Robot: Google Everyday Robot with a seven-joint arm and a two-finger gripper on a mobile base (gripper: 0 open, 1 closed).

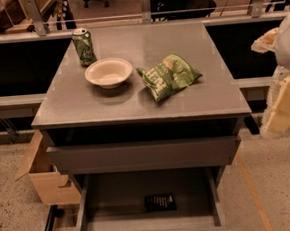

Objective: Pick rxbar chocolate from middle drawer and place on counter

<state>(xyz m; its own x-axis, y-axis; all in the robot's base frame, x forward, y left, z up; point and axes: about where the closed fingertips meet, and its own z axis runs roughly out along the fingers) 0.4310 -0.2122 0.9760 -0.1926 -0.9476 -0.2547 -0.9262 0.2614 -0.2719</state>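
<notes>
The rxbar chocolate (160,202) is a small dark flat bar lying on the floor of the open middle drawer (97,206), near its middle. The drawer is pulled out at the bottom of the grey cabinet. The counter (149,99) is the cabinet's flat grey top. My gripper (281,114) is on the pale arm at the right edge of the view. It is higher than the counter's front right corner, apart from it, and far above and to the right of the bar.
On the counter stand a green can (83,46) at the back left, a white bowl (108,72) beside it, and a crinkled green chip bag (169,76) at the middle right. A cardboard box (45,183) sits on the floor left of the cabinet. The drawer above (143,155) juts out slightly.
</notes>
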